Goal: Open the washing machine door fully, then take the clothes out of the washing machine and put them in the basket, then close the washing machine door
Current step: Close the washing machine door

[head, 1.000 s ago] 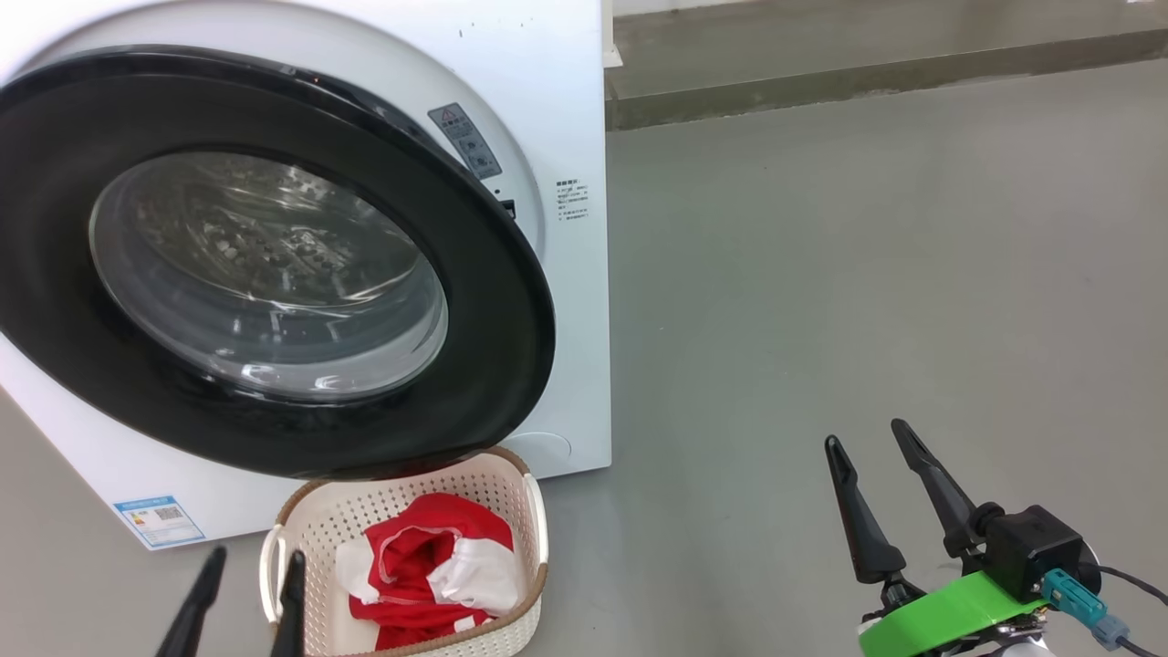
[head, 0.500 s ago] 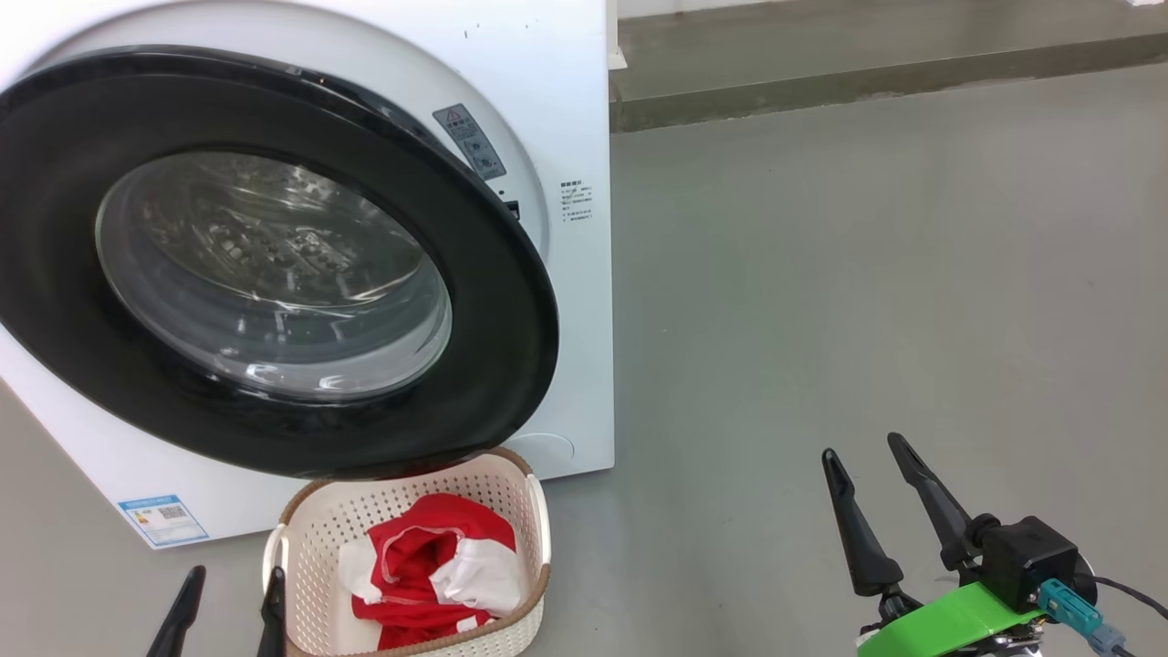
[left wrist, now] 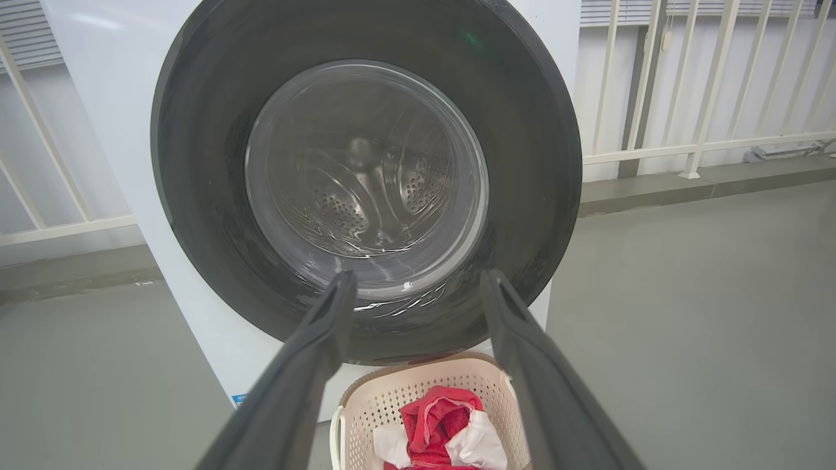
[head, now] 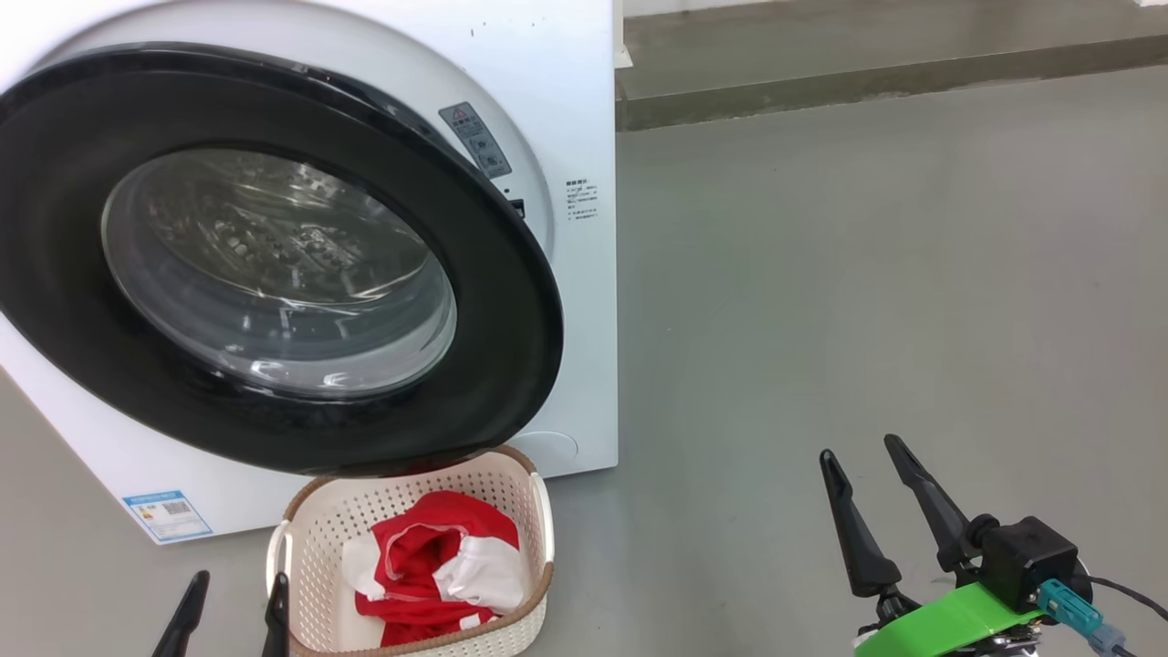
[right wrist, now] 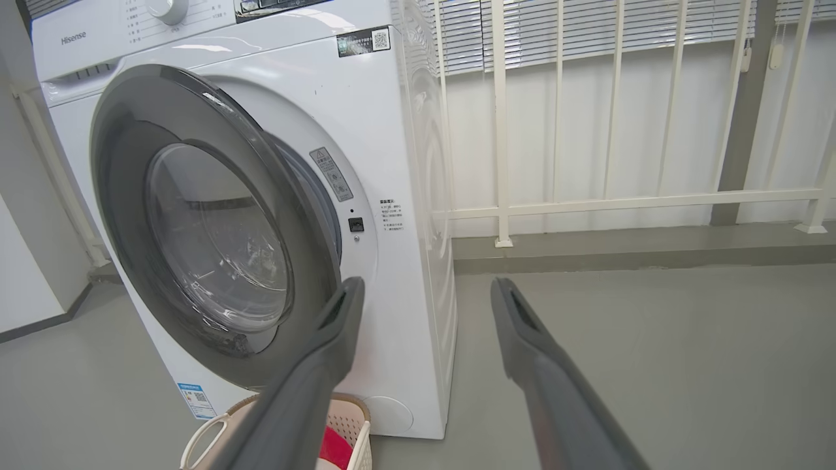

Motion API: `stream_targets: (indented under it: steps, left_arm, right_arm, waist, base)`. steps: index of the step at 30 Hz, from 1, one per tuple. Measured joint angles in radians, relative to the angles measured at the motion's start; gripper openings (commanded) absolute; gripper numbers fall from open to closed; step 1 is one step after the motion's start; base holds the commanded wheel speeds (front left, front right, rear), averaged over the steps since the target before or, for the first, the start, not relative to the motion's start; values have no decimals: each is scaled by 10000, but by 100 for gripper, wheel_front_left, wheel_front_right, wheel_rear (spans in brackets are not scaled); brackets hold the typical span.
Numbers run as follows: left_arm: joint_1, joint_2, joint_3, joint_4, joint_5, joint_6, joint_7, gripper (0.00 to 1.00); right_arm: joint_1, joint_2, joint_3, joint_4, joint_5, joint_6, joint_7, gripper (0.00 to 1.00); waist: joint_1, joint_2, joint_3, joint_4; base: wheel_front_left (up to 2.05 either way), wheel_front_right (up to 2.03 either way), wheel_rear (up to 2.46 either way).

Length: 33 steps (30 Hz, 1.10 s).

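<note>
The white washing machine [head: 566, 91] fills the left of the head view. Its black-rimmed washing machine door [head: 493, 301] stands slightly ajar, its right edge swung out from the front panel [right wrist: 366, 163]. Below the door, on the floor, sits the cream basket [head: 310, 511] with the red and white clothes [head: 429, 557] lying in it. My left gripper [head: 237, 582] is open just left of the basket, and its wrist view shows the door [left wrist: 522, 163] through the fingers. My right gripper [head: 859, 449] is open and empty over the floor, well right of the machine.
Grey floor [head: 867, 274] spreads to the right of the machine. A raised concrete step [head: 867, 78] runs along the back. White railing [right wrist: 588, 202] and blinds stand behind it. The basket [right wrist: 209, 434] sits tight against the machine's lower front.
Both grippers have sunk a little lower in the head view, still open. The camera has shifted slightly. Door, basket and clothes stay as they were.
</note>
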Motion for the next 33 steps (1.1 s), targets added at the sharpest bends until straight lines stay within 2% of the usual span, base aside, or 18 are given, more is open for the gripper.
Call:
stream_targets:
  steps: [6, 7, 8, 9, 10, 21, 27, 33]
  left_arm:
    - [-11, -94, 12, 46, 161, -2, 0, 100]
    - [-13, -121, 4, 46, 176, -2, 0, 100]
    - [-18, -136, -17, 46, 176, -2, 0, 100]
    - [-21, -148, -35, 48, 176, -4, 0, 100]
    - [-30, -151, -63, 46, 176, -4, 0, 100]
    - [-290, -44, -525, 77, 213, -13, 0, 100]
    - [-491, 132, -838, 142, 207, -13, 0, 100]
    - [-929, 171, -1252, 140, 134, -13, 0, 100]
  right_arm:
    - [-81, -2, 176, 188, 75, 0, 0, 100]
    - [-148, -2, 244, 286, 75, 0, 0, 91]
    - [-258, -4, 316, 420, 77, 0, 0, 40]
    - [-400, -8, 430, 554, 79, 0, 0, 3]
    - [-576, -12, 550, 719, 81, 0, 0, 0]
    - [-2594, -52, 1628, 3057, 694, 0, 0, 0]
    - [-4056, -65, 2828, 4539, 1264, 0, 0, 0]
    - [-5525, -90, 3722, 5519, 1797, 0, 0, 0]
  waist:
    - [0, 0, 29, 103]
    - [0, 0, 37, 137]
    - [0, 0, 46, 176]
    - [0, 0, 57, 217]
    - [0, 0, 74, 264]
    - [0, 0, 309, 937]
    - [0, 0, 500, 1436]
    - [0, 0, 797, 1933]
  base:
    - [0, 0, 0]
    - [0, 0, 0]
    - [0, 0, 0]
    - [0, 0, 0]
    - [0, 0, 0]
    - [0, 0, 0]
    - [0, 0, 0]
    - [0, 0, 0]
